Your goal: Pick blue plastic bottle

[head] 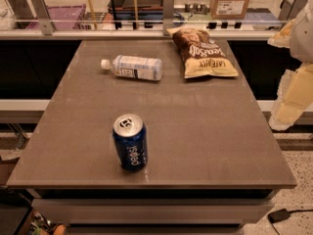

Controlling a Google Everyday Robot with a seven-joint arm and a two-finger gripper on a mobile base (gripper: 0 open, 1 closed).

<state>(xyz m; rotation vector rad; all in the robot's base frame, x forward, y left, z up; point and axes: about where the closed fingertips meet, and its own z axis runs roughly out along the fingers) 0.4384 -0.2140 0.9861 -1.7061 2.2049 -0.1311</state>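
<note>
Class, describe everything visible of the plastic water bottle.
The blue plastic bottle is small, clear, bluish, with a white cap pointing left and a pale label. It lies on its side on the grey table's far half, apart from the chip bag at its right. The hand is beyond the table's right edge.

A grey-brown rectangular tabletop [205, 131] carries a clear bluish plastic bottle [133, 67] with a white cap lying flat at eleven o'clock, a brown-and-yellow crisp bag [203, 53] at one and an upright dark blue soda can [130, 143] at seven. The pale gripper [286, 112] hangs beyond the edge at three.
</note>
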